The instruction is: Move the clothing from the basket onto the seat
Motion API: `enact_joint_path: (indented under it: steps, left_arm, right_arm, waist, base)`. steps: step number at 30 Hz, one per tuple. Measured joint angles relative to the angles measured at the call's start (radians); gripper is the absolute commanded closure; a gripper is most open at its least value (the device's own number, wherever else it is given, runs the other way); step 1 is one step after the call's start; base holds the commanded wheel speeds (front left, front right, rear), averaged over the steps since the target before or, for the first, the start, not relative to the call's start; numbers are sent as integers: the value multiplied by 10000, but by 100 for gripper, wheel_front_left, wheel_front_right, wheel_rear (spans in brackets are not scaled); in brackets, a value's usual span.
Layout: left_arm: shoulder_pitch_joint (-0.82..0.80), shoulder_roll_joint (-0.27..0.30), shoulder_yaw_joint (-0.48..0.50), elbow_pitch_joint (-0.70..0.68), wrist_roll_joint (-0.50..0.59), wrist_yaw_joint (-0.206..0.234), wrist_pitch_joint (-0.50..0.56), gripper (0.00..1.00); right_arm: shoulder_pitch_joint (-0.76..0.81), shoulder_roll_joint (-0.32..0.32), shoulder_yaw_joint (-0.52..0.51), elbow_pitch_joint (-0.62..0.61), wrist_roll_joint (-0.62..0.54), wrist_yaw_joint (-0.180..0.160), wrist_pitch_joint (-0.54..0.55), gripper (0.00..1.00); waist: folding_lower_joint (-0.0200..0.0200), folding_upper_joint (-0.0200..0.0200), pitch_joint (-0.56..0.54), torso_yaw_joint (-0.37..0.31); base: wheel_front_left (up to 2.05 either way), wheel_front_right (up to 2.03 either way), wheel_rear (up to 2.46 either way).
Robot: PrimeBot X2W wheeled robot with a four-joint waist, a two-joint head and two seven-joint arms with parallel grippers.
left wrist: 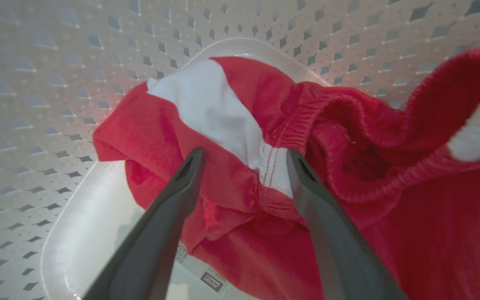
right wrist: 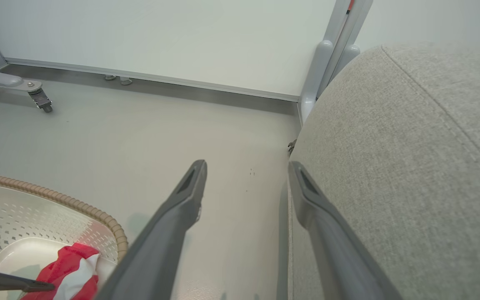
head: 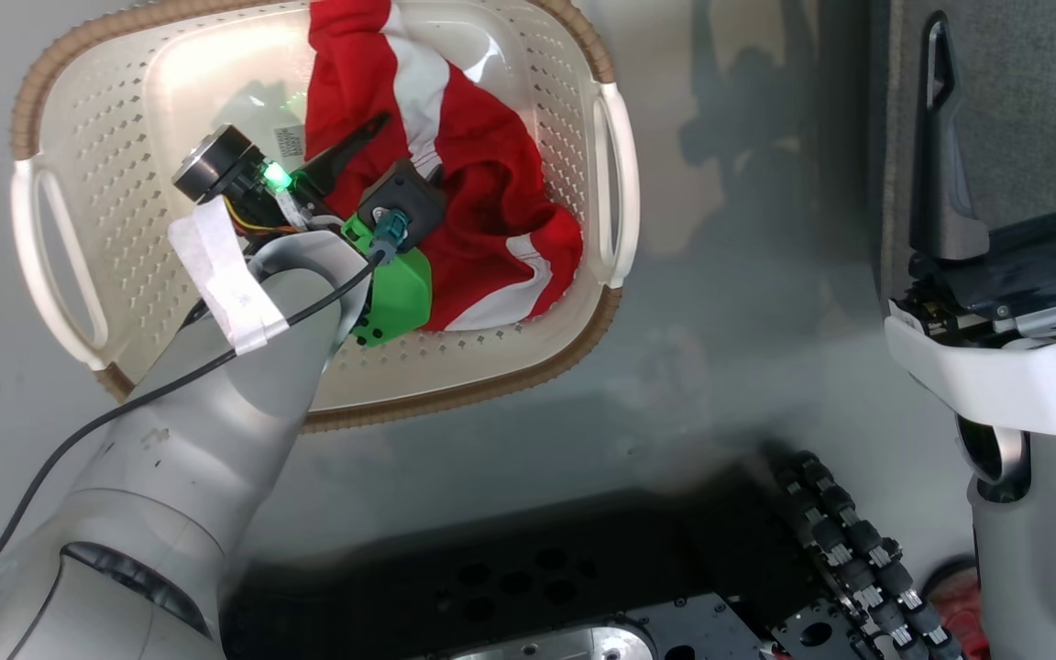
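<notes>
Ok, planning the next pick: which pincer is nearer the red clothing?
Left. The left pincer is inside the basket, open right over the clothing; the right pincer is open, off beside the seat.

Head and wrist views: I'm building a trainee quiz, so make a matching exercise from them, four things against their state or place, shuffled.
1 red clothing
2 left gripper
3 right gripper
4 seat

A grey fabric, stitched seam
B open, by the seat's edge
C lying in the basket
D open, over the clothing

Pairs: 1-C, 2-D, 3-B, 4-A
</notes>
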Motion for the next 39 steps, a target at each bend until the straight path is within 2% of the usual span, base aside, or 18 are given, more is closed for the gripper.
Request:
enact_joint_path:
  steps: [4, 14, 19, 20, 21, 22, 23, 33, 39]
  left_arm:
    - [-88, 31, -205, 395, 140, 92, -4, 0]
    - [-418, -86, -470, 1354, 125, -31, 282, 0]
    - [-429, -111, -550, 1476, 54, -290, 792, 0]
    - [-429, -117, -579, 1488, 36, -359, 872, 5]
    - [-430, -125, -606, 1503, -2, -426, 972, 58]
    - [-430, -125, -629, 1515, -12, -458, 1024, 90]
    - [-430, -123, -654, 1524, -29, -504, 1070, 100]
    - [-394, -6, -917, 1561, -435, -761, 1661, 100]
    - [-397, 65, -965, 1572, -692, -775, 1273, 100]
  right_arm:
    - [26, 40, 52, -2, 6, 0, 0, 0]
    - [178, 69, 159, -6, 21, 0, 0, 0]
    - [225, 77, 171, -15, 29, 0, 0, 0]
    - [229, 79, 171, -15, 52, 0, 0, 0]
    - [236, 79, 171, -15, 77, 0, 0, 0]
    - [244, 79, 171, -15, 82, 0, 0, 0]
    - [251, 79, 171, -13, 84, 0, 0, 0]
    - [213, 82, 198, 25, 188, 0, 0, 0]
    - [-158, 84, 299, 77, 385, 0, 0, 0]
  waist:
    - [0, 0, 73, -145]
    - [0, 0, 212, -379]
    - [0, 0, 241, -441]
    - [0, 0, 245, -448]
    - [0, 0, 244, -453]
    - [0, 0, 241, -456]
    - [-1, 0, 238, -459]
    - [-1, 0, 186, -501]
    - [-1, 0, 70, -550]
  base:
    - [0, 0, 0]
    - [0, 0, 0]
    - [0, 0, 0]
    - [0, 0, 0]
    - [0, 0, 0]
    - [0, 0, 0]
    - [0, 0, 0]
    - [0, 0, 0]
    - [0, 0, 0]
